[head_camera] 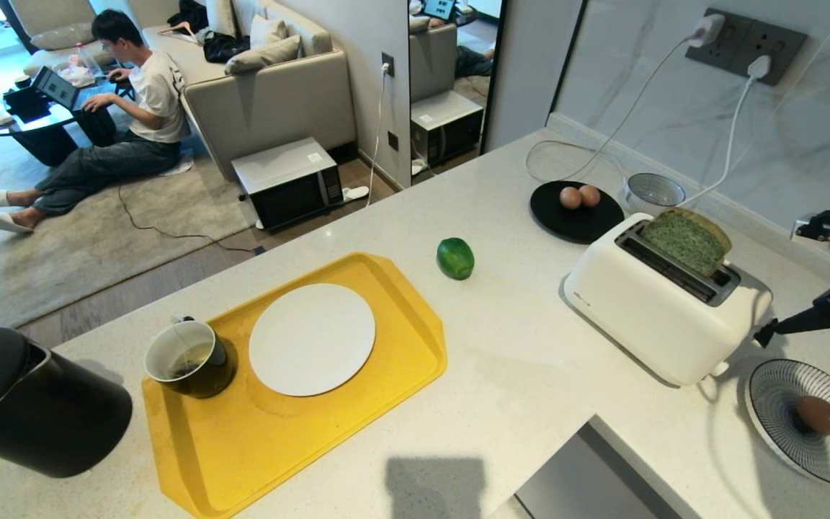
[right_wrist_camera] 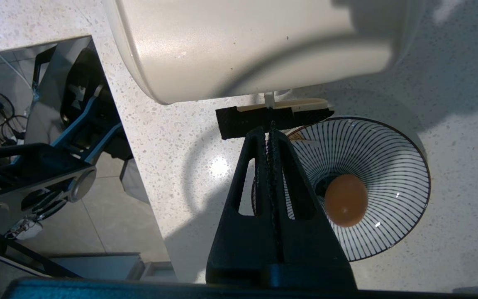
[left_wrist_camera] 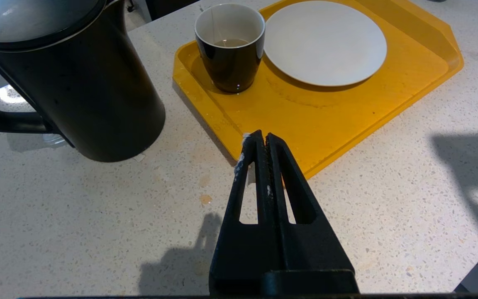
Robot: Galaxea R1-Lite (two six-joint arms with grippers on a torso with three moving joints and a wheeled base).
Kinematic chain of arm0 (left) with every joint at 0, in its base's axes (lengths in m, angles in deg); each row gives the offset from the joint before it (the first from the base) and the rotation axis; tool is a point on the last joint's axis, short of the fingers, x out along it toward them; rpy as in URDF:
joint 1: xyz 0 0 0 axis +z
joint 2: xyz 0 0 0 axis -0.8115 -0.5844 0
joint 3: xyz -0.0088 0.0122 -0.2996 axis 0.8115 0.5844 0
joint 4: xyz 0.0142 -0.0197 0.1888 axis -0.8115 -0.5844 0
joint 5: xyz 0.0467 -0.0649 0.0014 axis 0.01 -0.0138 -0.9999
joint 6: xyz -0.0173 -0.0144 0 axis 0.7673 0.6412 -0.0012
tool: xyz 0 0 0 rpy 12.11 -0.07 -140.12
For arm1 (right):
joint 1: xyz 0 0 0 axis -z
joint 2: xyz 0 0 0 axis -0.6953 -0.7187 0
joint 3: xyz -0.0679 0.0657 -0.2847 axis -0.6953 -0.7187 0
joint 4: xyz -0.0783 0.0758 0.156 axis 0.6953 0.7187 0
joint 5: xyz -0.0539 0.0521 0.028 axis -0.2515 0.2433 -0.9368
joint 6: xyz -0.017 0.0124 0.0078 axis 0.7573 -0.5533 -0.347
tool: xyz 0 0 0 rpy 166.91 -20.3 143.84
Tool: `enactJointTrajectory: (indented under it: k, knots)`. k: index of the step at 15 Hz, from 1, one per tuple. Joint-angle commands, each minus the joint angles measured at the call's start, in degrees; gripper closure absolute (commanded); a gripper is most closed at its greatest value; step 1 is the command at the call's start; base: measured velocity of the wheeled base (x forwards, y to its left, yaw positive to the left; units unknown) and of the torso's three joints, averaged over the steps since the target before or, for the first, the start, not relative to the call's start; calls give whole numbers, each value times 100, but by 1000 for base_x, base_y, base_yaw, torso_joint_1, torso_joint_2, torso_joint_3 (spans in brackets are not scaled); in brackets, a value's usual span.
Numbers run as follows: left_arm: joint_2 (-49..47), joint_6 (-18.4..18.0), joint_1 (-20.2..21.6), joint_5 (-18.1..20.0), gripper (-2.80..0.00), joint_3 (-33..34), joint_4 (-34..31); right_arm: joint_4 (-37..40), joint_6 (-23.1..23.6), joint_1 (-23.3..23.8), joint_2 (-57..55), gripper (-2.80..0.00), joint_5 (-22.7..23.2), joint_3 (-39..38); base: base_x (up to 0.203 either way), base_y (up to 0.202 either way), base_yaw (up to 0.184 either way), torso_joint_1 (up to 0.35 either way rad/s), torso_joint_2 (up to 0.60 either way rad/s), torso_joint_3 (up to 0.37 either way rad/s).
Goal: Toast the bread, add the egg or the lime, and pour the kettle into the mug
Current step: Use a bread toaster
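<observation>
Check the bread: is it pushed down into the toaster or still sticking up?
Sticking up: the bread stands tilted, mostly above the slot of the toaster.

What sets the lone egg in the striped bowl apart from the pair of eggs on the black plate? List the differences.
The lone egg lies by itself in a striped bowl; the pair of eggs sits together, touching, on a flat black plate. The lone egg is at the near end of the toaster, by the right gripper; the pair lies beyond the toaster's far end. All three are brownish and whole.
</observation>
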Motion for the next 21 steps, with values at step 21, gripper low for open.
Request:
enactJointTrajectory:
  k: [21]
  knots:
    - [-9, -1, 0, 0, 0, 0, -2, -597, 25, -149, -711, 0, -31, -169, 0, 0, 0, 0, 0, 0]
